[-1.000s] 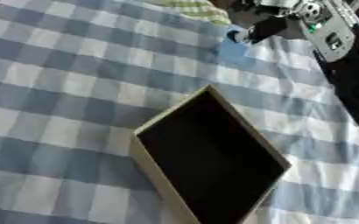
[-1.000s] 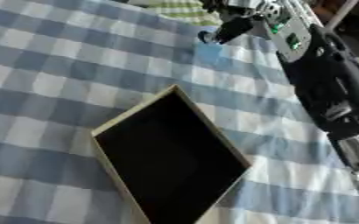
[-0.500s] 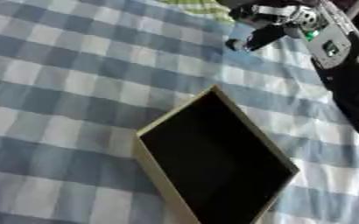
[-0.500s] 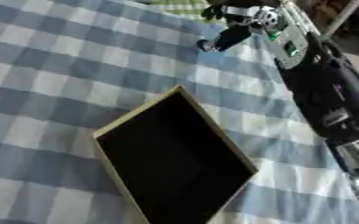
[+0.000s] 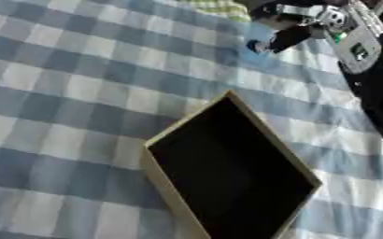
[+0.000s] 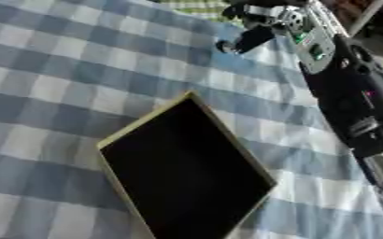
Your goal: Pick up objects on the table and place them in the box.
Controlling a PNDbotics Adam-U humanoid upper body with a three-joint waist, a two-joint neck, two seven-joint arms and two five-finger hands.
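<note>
Not much has moved since a second ago. The box sits in the same spot, and the right robot hand (image 5: 297, 29) stays up at the far right of the worktop (image 5: 64, 70). One small thing looks different. A second ago a pale blue thing lay on the cloth just under the dark fingertips (image 5: 260, 45). Now a pale blue patch (image 5: 258, 31) shows a bit higher, right beside the fingers.

Nearest to the robot is the box (image 5: 270, 136). It is open on top, with thin tan walls and a dark inside. It is turned so that one corner points away from the robot, and nothing can be seen inside it.

A blue and white check cloth covers the whole worktop.

Farther away, well apart from the box, is the right robot hand. Its black and silver arm (image 6: 350, 93) comes in along the right side. The dark fingers bend down and to the left toward the cloth. The pale blue patch touches them or sits just behind them. It is too blurry to tell if the robot hand is holding it, or if the fingers are closed or loose.

At the far edge, just left of the robot hand, lies something with a green and yellow check pattern (image 5: 219, 6). Only part of it shows.
</note>
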